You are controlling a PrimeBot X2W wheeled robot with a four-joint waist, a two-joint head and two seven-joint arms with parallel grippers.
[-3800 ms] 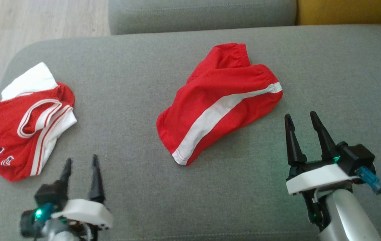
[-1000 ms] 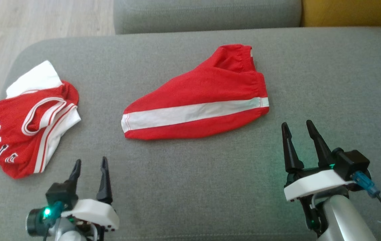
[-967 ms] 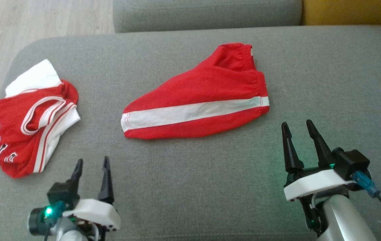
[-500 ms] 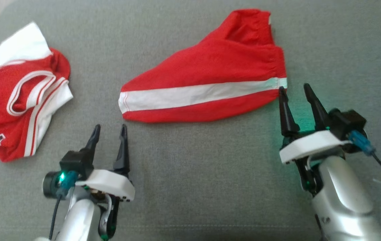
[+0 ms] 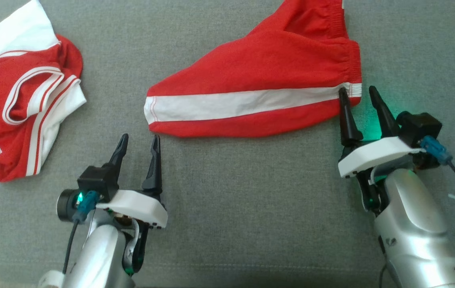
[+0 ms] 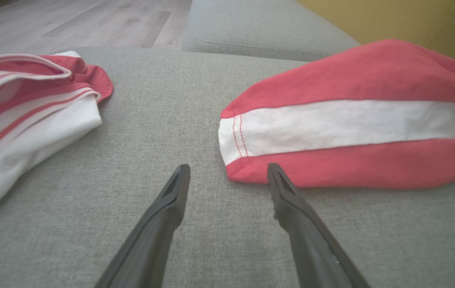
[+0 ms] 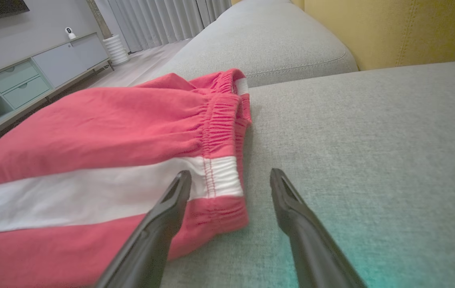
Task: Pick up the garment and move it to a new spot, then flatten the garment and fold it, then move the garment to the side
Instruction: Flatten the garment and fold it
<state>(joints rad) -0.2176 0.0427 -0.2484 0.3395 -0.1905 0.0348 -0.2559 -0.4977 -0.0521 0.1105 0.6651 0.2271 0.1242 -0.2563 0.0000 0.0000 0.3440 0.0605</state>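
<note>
The garment [image 5: 259,80], red shorts with a white side stripe, lies flat on the grey sofa cushion [image 5: 231,208], hem to the left and elastic waistband to the right. My left gripper [image 5: 138,138] is open just short of the hem corner [image 6: 235,140], its right finger nearly at the cloth. My right gripper [image 5: 358,91] is open at the waistband corner [image 7: 219,176]; the left finger overlaps the red cloth and the right finger is over bare cushion. Nothing is gripped.
A second red and white garment, a jersey [image 5: 19,104] with dark lettering, lies crumpled at the cushion's left end [image 6: 19,104]. A grey backrest [image 7: 267,44], a yellow cushion [image 7: 395,28] and wooden floor [image 6: 83,20] lie beyond.
Both arms have reached forward to the shorts' two near corners. The head camera has tilted down and closer, shifting the whole picture. The shorts lie flat as one second ago.
</note>
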